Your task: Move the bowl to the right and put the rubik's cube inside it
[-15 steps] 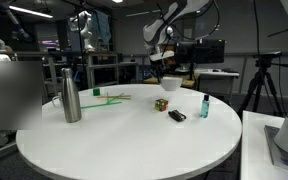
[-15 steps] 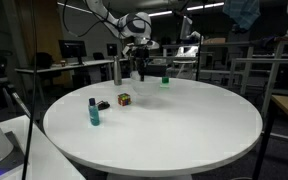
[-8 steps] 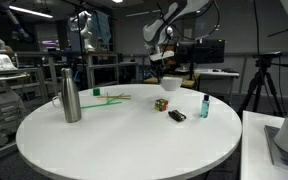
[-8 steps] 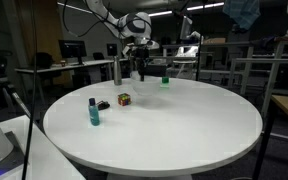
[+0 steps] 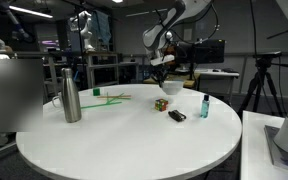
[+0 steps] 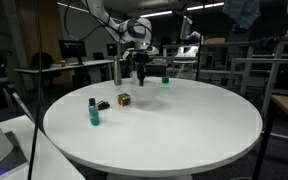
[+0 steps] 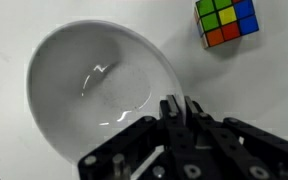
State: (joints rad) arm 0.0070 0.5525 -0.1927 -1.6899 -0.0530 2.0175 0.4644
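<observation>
The white bowl (image 7: 94, 95) fills the left of the wrist view, and its rim runs between my gripper's (image 7: 179, 108) two fingers, which are shut on it. The rubik's cube (image 7: 229, 20) lies on the white table just beyond the bowl, at the top right of that view. In both exterior views the gripper (image 5: 162, 70) (image 6: 139, 68) is low over the far side of the round table, at the bowl (image 5: 170, 87). The cube (image 5: 161, 103) (image 6: 125, 99) sits a little nearer the table's middle.
A tall steel bottle (image 5: 71, 95) (image 6: 116, 70) stands at the table's edge. A flat black object (image 5: 177, 116) (image 6: 103, 104) and a small teal bottle (image 5: 204, 105) (image 6: 93, 110) sit near the cube. Green items (image 5: 109, 97) lie at the back. Lab benches surround the table (image 5: 124, 140).
The arm has shifted slightly and the gripper has come down a little at the bowl. The cube and bottles have not moved.
</observation>
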